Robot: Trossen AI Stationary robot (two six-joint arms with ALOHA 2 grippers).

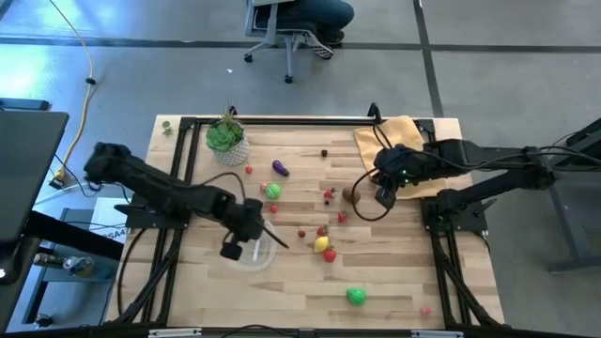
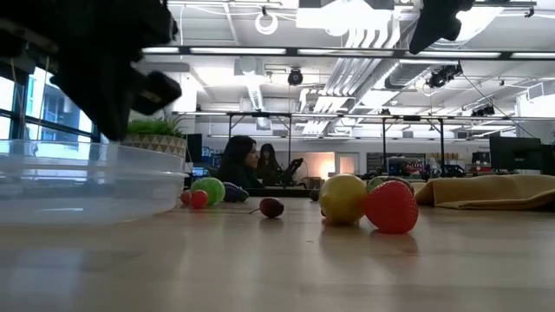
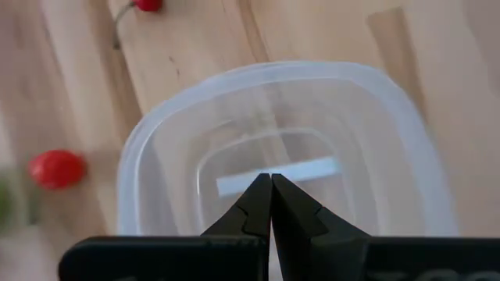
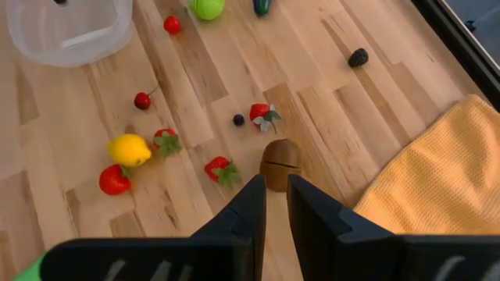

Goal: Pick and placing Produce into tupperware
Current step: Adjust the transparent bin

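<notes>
Left gripper [image 3: 270, 187]: clenched tight, holding nothing, right above the tupperware [image 3: 156, 140].
Tupperware: near left part of the table [image 1: 394, 310], nothing inside.
Right gripper [image 4: 275, 195]: open a crack, holding nothing, above the brown kiwi [image 4: 279, 162].
Produce: lemon [image 4: 129, 149] and red berries scattered mid-table; yellow cloth [image 4: 437, 172] far right.
</notes>
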